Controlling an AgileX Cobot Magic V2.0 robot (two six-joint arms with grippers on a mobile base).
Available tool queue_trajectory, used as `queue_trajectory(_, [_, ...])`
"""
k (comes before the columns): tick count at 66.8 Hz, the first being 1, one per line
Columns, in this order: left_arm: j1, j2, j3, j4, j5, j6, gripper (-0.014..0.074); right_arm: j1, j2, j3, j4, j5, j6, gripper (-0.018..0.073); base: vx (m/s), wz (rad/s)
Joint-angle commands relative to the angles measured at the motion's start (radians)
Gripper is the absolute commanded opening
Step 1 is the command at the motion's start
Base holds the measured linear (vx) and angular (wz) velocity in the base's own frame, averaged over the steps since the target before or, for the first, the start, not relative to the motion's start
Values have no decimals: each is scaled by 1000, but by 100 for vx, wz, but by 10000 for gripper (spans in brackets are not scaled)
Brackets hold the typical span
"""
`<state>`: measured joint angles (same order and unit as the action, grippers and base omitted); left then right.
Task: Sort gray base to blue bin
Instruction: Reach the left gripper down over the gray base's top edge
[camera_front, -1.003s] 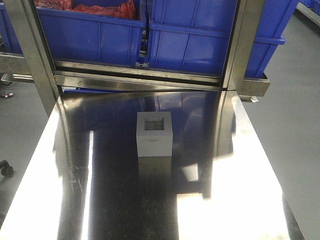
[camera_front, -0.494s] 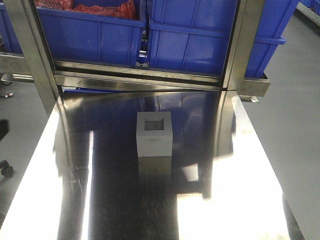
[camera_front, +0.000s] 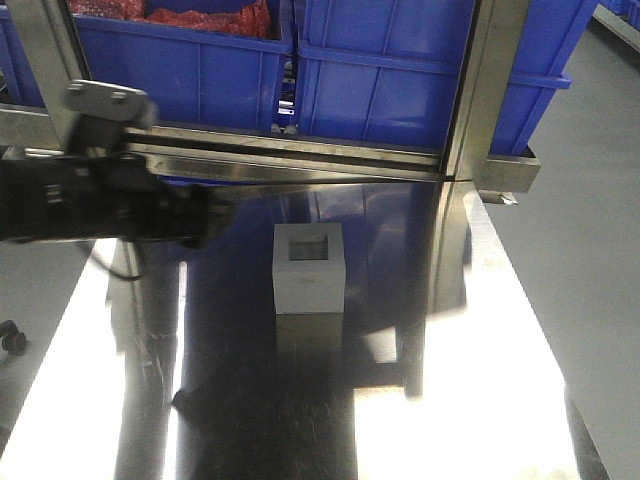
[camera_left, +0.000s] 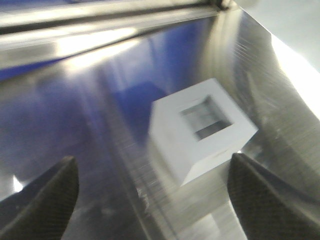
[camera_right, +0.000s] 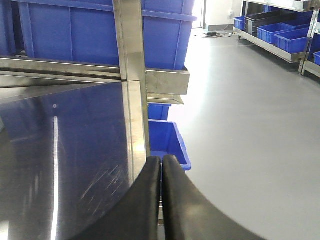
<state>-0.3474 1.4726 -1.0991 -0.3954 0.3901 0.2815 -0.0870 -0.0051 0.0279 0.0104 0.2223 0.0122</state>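
Front camera looks steeply down across the steel table (camera_front: 500, 330) toward the blue bin (camera_front: 400, 70) on the rack (camera_front: 280, 155) behind. Left wrist camera hangs close over the same tabletop, sharing the gray base (camera_front: 309, 268). Right wrist camera faces along the table's right edge, sharing the rack post (camera_right: 131, 60) and bin.

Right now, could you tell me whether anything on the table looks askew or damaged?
Nothing stands out. The base sits flat on the table, opening up, with no visible damage. The open left gripper is near it, not touching.
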Motion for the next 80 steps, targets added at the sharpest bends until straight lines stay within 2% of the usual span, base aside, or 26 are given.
queue_trajectory(1, [-35, 79, -122, 69, -43, -114, 594, -4, 19, 2, -3, -72, -12, -5, 0, 0])
queue_trajectory(15, [-95, 279, -350, 367, 122, -416, 594, -4, 19, 2, -3, -72, -12, -5, 0, 0])
queue_trajectory(20, [-108, 330, -422, 407, 154, -494, 594, -4, 19, 2, -3, -72, -12, -5, 0, 0])
queue_trajectory(27, [-108, 393, -495, 395, 194, -540, 594, -4, 19, 2, -3, -72, -12, -5, 0, 0])
queue_trajectory(40, [-108, 468, -559, 320, 219, -532, 594, -4, 19, 2, -3, -72, -12, -5, 0, 0])
queue_trajectory(55, [-108, 522, -559, 281, 212, -530, 594, -4, 19, 2, -3, -72, -12, -5, 0, 0])
queue_trajectory(80, [-108, 567, -557, 281, 208, -530, 594, -4, 19, 2, -3, -72, -12, -5, 0, 0])
